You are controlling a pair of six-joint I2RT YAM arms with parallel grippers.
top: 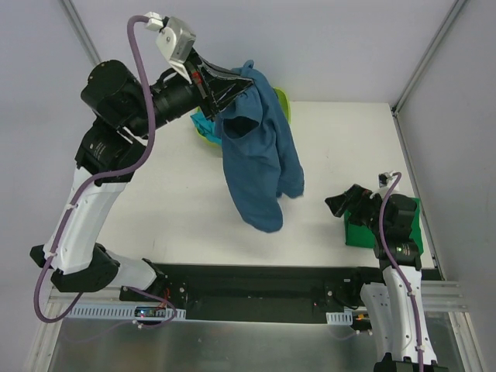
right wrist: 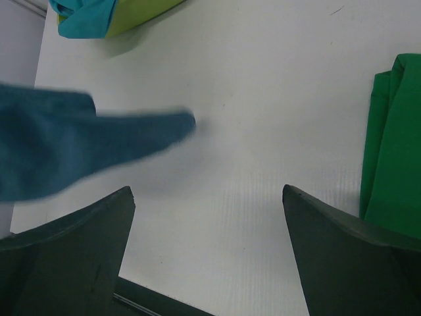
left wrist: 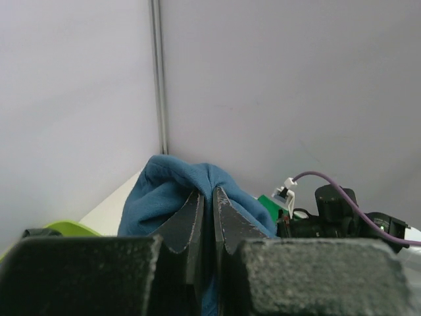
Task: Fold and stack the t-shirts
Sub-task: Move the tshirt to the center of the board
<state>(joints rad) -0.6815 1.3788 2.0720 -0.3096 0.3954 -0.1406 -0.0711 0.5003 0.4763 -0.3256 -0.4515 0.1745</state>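
Observation:
My left gripper (top: pixel 232 81) is shut on the dark blue t-shirt (top: pixel 260 151) and holds it high above the table, so the shirt hangs down loose. In the left wrist view the blue cloth (left wrist: pixel 171 191) bunches between my shut fingers (left wrist: pixel 227 214). My right gripper (top: pixel 339 204) is open and empty, low over the table at the right. A folded bright green t-shirt (top: pixel 411 221) lies under the right arm; it also shows in the right wrist view (right wrist: pixel 395 151). The blue shirt's hanging end (right wrist: pixel 72 148) is blurred. A teal shirt (top: pixel 203 124) lies in the basket.
A lime-green plastic basket (top: pixel 283 101) stands at the back of the white table (top: pixel 341 147), partly hidden behind the hanging shirt; it also shows in the right wrist view (right wrist: pixel 141 16). Grey walls close in the back and sides. The black base rail (top: pixel 256 283) runs along the near edge.

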